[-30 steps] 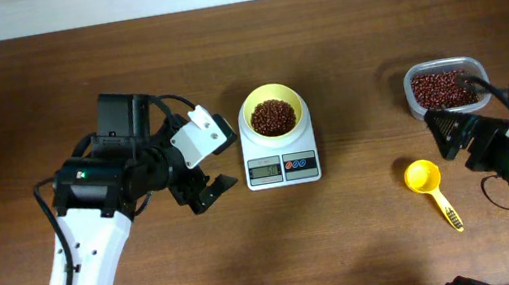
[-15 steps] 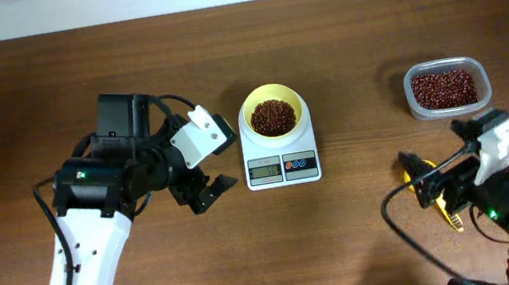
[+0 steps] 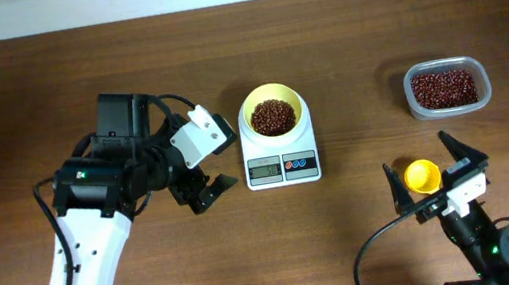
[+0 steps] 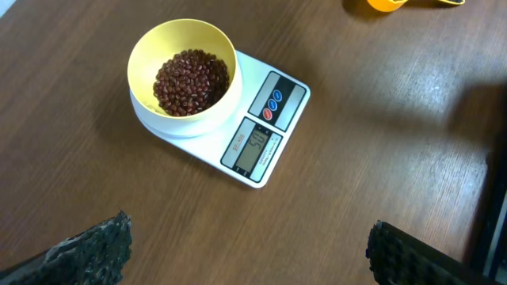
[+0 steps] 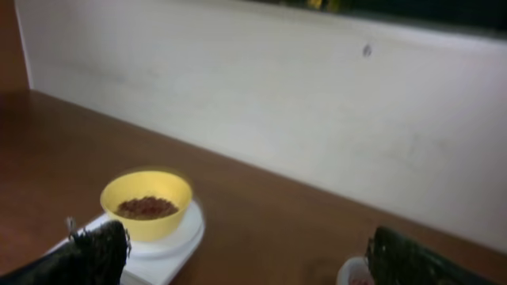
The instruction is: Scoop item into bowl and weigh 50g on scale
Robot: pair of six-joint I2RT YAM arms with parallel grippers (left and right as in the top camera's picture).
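Observation:
The pale yellow bowl [image 3: 273, 111] stands on the white scale [image 3: 282, 161] at the table's middle and holds a heap of red-brown beans [image 3: 273, 115]. More beans fill the clear tub [image 3: 447, 87] at the right. In the left wrist view the bowl [image 4: 183, 71] sits on the scale [image 4: 265, 131], whose display is lit. My left gripper [image 3: 200, 171] is open and empty, left of the scale. My right gripper [image 3: 438, 178] is open and empty, high at the front right, over the yellow scoop [image 3: 421, 176]. The right wrist view shows the bowl [image 5: 146, 202] on the scale [image 5: 158, 253].
A pale wall [image 5: 317, 119] runs along the table's far edge. The tub's rim [image 5: 352, 273] shows low in the right wrist view. The scoop's bowl [image 4: 388, 3] shows at the top edge of the left wrist view.
My right arm has pulled back from beside the tub to the front of the table, and its open gripper now hovers over the scoop. The left arm, bowl and scale have not moved.

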